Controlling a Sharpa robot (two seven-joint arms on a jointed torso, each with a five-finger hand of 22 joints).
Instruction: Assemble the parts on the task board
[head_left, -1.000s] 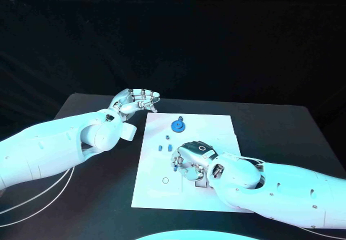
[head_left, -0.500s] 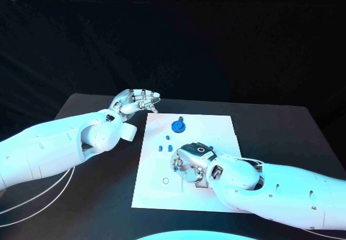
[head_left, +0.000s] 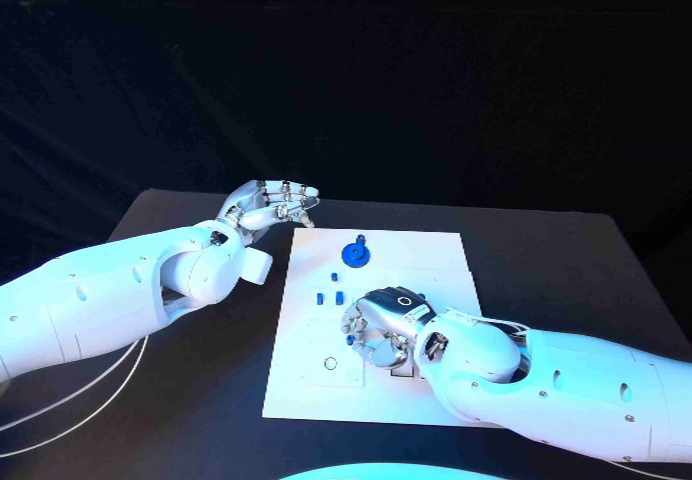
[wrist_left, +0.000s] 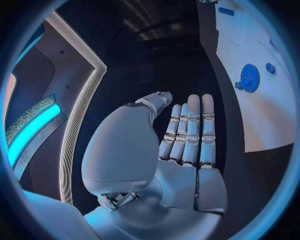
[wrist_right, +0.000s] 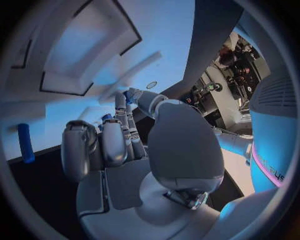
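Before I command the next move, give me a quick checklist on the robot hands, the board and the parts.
1. Left robot hand off the task board, beyond its far left corner: ok.
2. Left robot hand holds nothing, fingers straight: ok.
3. Right robot hand over the board's middle: ok.
4. Right robot hand holding a blue part at its fingertips: cannot tell; something blue shows there.
5. Blue gear on the board, apart from both hands: ok.
6. Small blue pieces lie loose beside the right robot hand: ok.
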